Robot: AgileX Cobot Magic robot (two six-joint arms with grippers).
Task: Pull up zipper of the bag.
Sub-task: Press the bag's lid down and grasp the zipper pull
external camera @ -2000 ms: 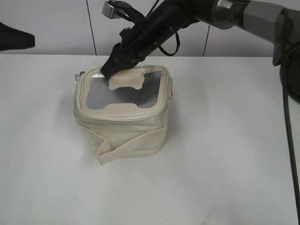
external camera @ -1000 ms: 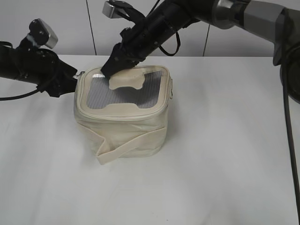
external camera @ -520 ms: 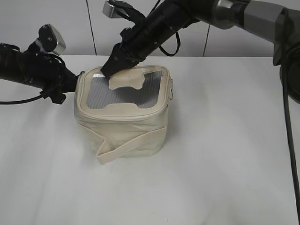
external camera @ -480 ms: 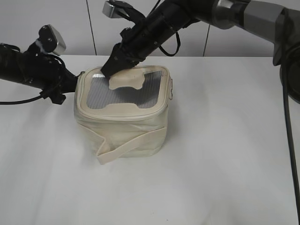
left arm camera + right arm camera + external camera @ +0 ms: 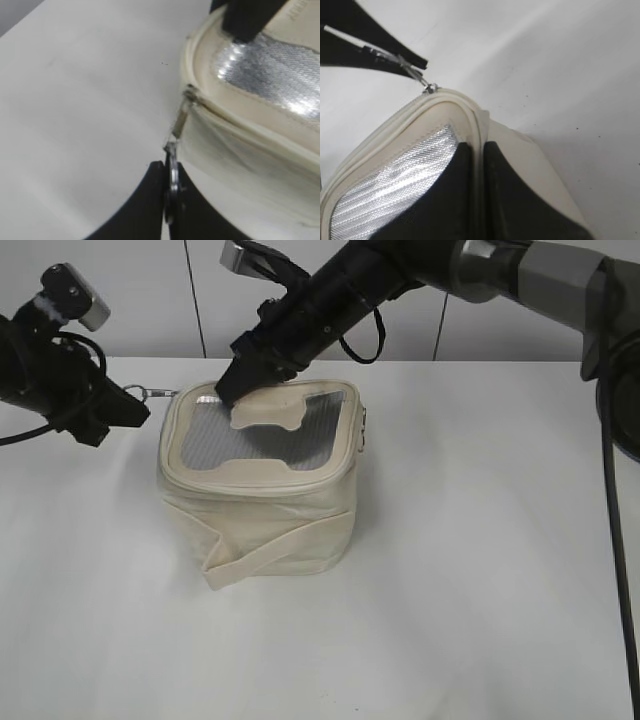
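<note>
The cream bag (image 5: 262, 508) stands on the white table, grey mesh top panel (image 5: 215, 440) upward. The cream zipper track (image 5: 255, 480) runs round its lid rim. My left gripper (image 5: 128, 400) is left of the bag, shut on a silver ring pull (image 5: 152, 393) stretched out from the lid's far-left corner. In the left wrist view the jaws (image 5: 170, 167) pinch the ring, and its link (image 5: 181, 118) leads to the slider on the bag (image 5: 240, 150). My right gripper (image 5: 232, 388) is shut on the lid's far rim (image 5: 470, 112), jaws (image 5: 476, 147) either side.
A loose cream strap band (image 5: 285, 548) hangs round the bag's front. The white table (image 5: 480, 570) spreads in front and to the right. A pale panelled wall (image 5: 130, 300) rises behind the table's far edge. The right arm (image 5: 480, 265) crosses above the back.
My left arm came in from the left, closed at the bag's far-left corner, then drew back left with the ring pull, now taut. The right gripper stays on the lid.
</note>
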